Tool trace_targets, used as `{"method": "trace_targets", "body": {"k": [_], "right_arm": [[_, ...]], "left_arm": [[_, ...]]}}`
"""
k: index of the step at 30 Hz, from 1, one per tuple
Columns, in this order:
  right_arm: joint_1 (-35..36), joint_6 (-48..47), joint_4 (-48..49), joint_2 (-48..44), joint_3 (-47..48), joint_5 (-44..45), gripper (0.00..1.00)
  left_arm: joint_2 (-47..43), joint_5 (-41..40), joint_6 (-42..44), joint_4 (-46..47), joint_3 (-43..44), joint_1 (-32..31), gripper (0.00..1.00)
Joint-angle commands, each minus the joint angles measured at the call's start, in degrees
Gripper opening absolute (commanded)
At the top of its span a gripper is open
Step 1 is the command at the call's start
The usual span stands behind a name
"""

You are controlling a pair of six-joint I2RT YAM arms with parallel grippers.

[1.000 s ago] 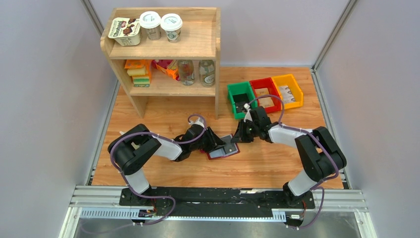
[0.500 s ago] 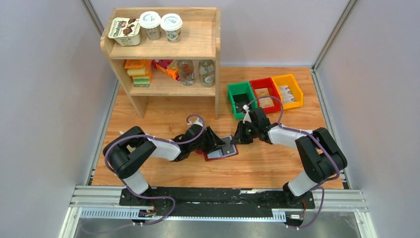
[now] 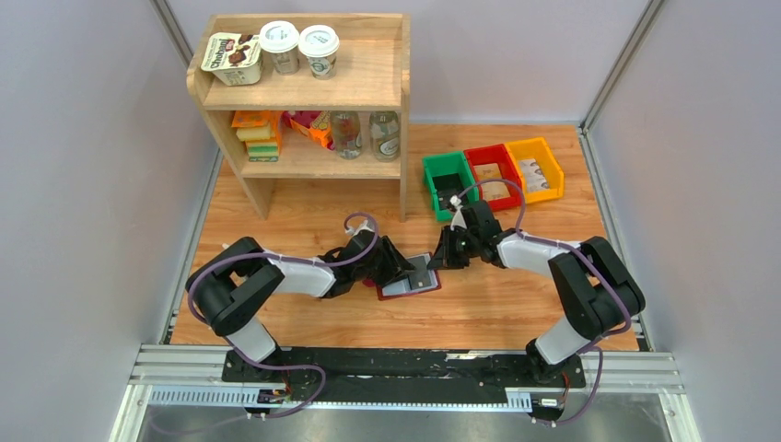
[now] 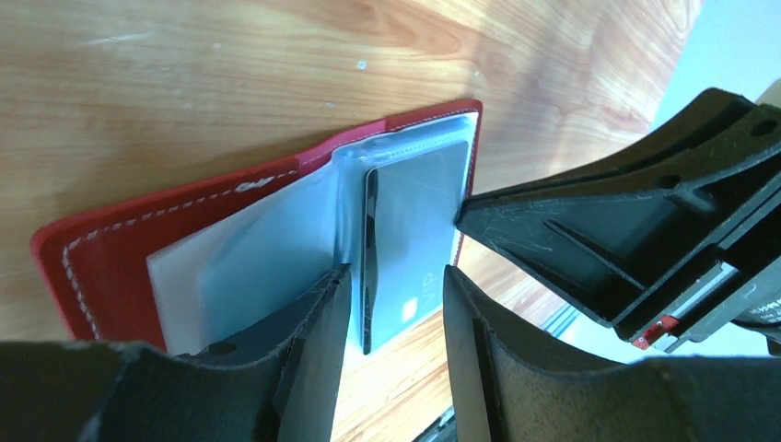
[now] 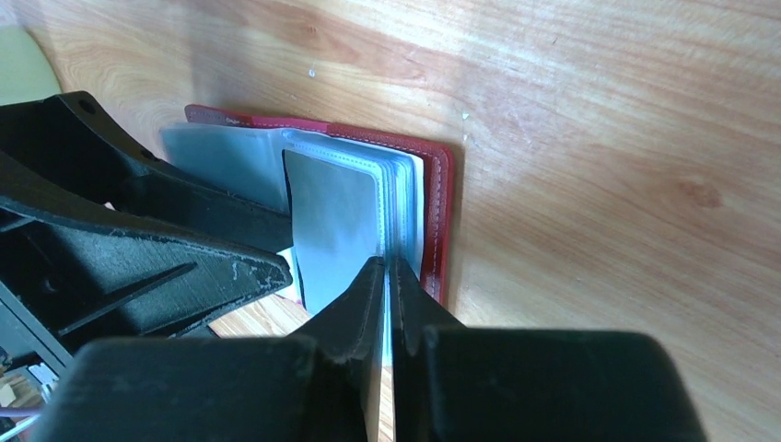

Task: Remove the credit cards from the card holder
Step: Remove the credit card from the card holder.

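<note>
Working at the card holder (image 3: 408,278), spread open on the table (image 3: 516,304) just below centre of the overhead view, with the left gripper (image 3: 394,264) on its left side and the right gripper (image 3: 438,261) at its upper right corner. Compared with a second ago, shows the holder drawn slightly toward the left of the frame, the left arm's elbow swung left too, and the right gripper following by about as little.

Straddles, in the left wrist view, the near end of a dark credit card (image 4: 414,239) with fingers narrowly apart, one on either side, not closed on it. Narrows, in the right wrist view, to a bare sliver, seemingly nipping the edge of the clear sleeves (image 5: 405,203) over the holder's right half.

Reads as a brace-and-pull step barely begun, with no card lying out on the wood. Cannot tell how far the dark card sits out of its pocket. Suggests the leftward drift is the whole holder sliding, not a card coming free. Calls for a firmer pin on the right before any draw.
</note>
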Motion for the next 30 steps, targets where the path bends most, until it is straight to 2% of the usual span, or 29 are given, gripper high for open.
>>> {"method": "trace_targets", "body": {"k": [1,4,7,13,24,30], "right_arm": [[0.8,0.2,-0.9,0.4,-0.7,-1.6,0.06],[0.8,0.6,-0.5,0.5,-0.9,-1.9,0.06],[0.8,0.7,-0.1,1.0,-0.9,-2.3,0.06],[0.9,1.2,0.9,1.6,-1.0,-3.1,0.06],[0.8,2.4,-0.6,-5.0,-0.2,0.0,0.07],[0.8,2.5,0.2,-3.3,0.0,-0.5,0.07]], "left_arm": [[-2.5,-5.5,-1.0,-10.0,-1.6,-0.2,0.51],[-5.1,-8.2,-0.7,-11.2,-1.9,-0.4,0.55],[-4.9,-7.6,1.2,-10.3,-0.8,-0.4,0.55],[-1.4,-2.5,1.6,-1.0,-0.9,-0.6,0.49],[-2.0,-2.3,2.8,0.3,-1.0,-0.7,0.47],[-1.8,-2.2,2.6,1.1,-1.3,-0.7,0.46]]}}
